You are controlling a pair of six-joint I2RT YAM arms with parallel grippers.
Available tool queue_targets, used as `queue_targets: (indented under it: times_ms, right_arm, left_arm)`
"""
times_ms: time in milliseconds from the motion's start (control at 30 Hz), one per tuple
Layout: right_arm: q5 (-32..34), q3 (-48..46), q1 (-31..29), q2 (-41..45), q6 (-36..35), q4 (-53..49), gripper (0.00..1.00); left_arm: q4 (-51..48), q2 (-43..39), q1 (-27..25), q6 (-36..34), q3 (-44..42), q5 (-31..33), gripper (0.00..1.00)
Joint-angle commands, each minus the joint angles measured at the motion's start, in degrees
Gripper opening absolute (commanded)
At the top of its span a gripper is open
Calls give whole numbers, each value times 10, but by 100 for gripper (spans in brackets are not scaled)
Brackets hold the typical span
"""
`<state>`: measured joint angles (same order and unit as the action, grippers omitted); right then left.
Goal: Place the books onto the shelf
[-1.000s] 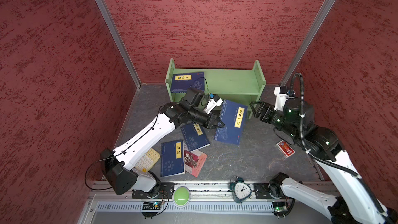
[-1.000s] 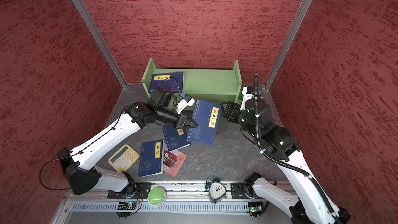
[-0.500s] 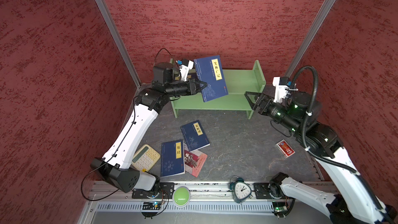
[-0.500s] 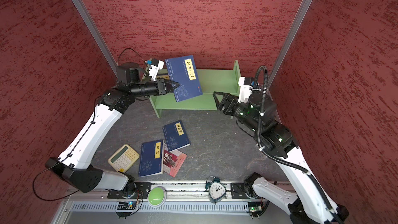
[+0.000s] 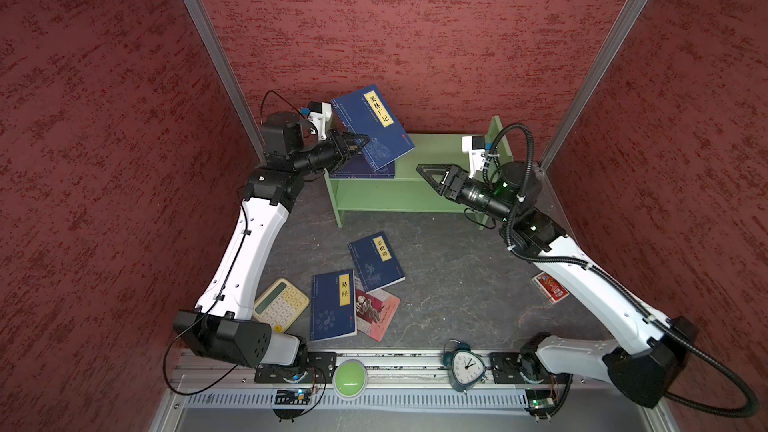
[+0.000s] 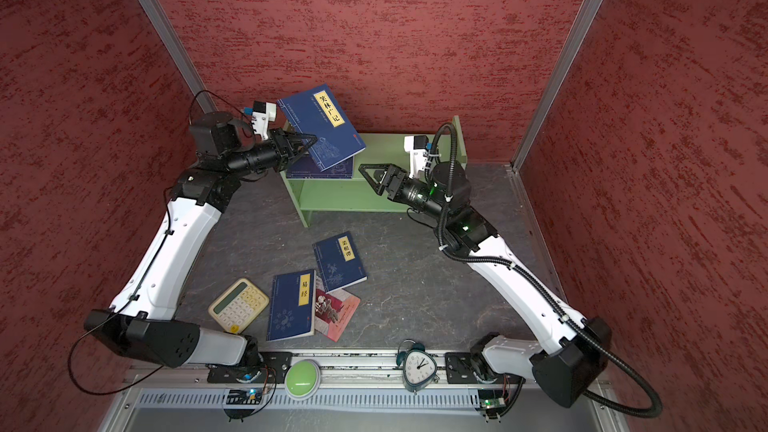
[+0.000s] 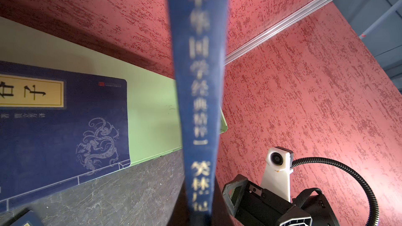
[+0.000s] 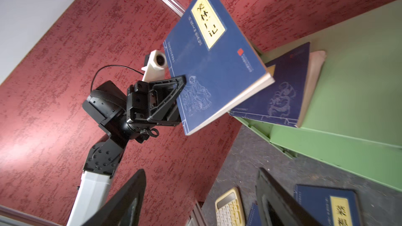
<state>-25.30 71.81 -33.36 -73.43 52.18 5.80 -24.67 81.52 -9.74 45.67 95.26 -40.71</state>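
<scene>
Books tally, front to back. Three lie on the table [image 5: 457, 284]: navy book [image 5: 332, 305] just beside the calculator [image 5: 281, 304], red-pink book [image 5: 380, 315] tucked partly under it, and second navy book [image 5: 376, 261] overlapping the red-pink one's far corner. Behind them, right gripper [image 5: 426, 172] is spread and empty, hovering in front of the shelf [image 5: 436, 147]. Shelved navy book [image 5: 365, 170] lies flat on the top tier, left end. Left gripper [image 5: 359, 141] pinches the held navy book [image 5: 374, 126] near a lower corner. It's tilted in the air over that same end, not set down. My read: one placed, one about to land, three to go.
</scene>
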Motion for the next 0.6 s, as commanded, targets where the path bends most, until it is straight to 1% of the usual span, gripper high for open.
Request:
queue_targets:
  times_ms: [0, 133, 200, 233, 300, 567]
  right_arm:
    - [-30, 5, -10, -26, 45, 123, 80]
    - [-30, 27, -19, -72, 61, 144, 80]
    - [-34, 29, -21, -93, 80, 184, 80]
    - [-35, 34, -21, -95, 84, 188, 80]
    - [-40, 54, -22, -127, 85, 187, 80]
    - [-34, 72, -23, -158, 96, 227, 80]
  left_arm:
    - [70, -26, 4, 55, -6, -34, 0]
    - [87, -27, 5, 81, -11, -45, 0]
    - [98, -28, 5, 95, -15, -53, 0]
    - [101, -28, 5, 99, -16, -54, 0]
    - [106, -28, 5, 105, -24, -56, 0]
    - [116, -29, 7, 122, -44, -56, 0]
